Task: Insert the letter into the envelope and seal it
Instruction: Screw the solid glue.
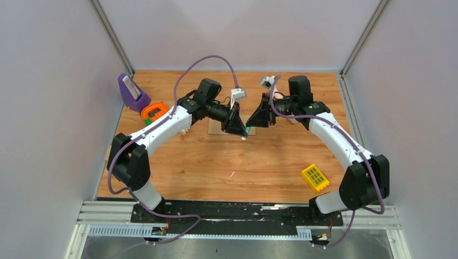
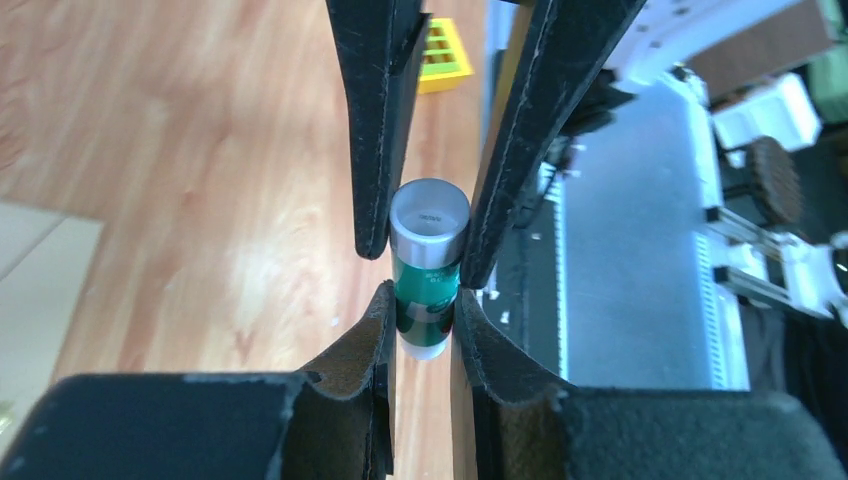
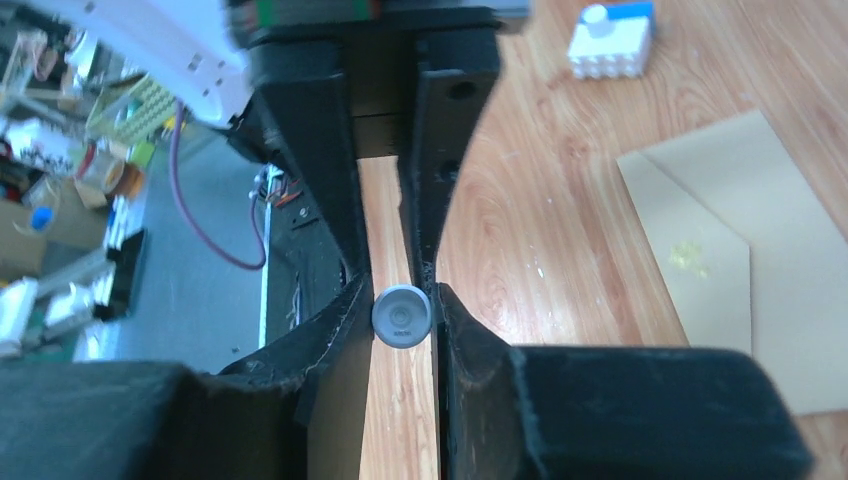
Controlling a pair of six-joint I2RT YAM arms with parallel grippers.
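Right wrist: tan envelope (image 3: pixel 775 255), pointed flap.

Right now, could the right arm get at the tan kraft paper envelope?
Probably not at once: the right gripper is shut on the grey-capped green glue stick, which the left gripper also grips. The envelope itself lies bare close by.

A green tube (image 2: pixel 425 300) with a silver cap (image 2: pixel 429 220) sits pinched between the left tool (image 1: pixel 243 131) and the right tool (image 1: pixel 253 124), which meet over the bench (image 1: pixel 216 162). A yellow gridded block (image 1: pixel 315 178) lies well apart, nearward and right of the right tool. Far left of the left tool stand a purple holder (image 1: pixel 132 94) and, just beside it, an orange ring (image 1: pixel 154 112). A white-and-blue block (image 3: pixel 610 38) lies beyond the right tool.
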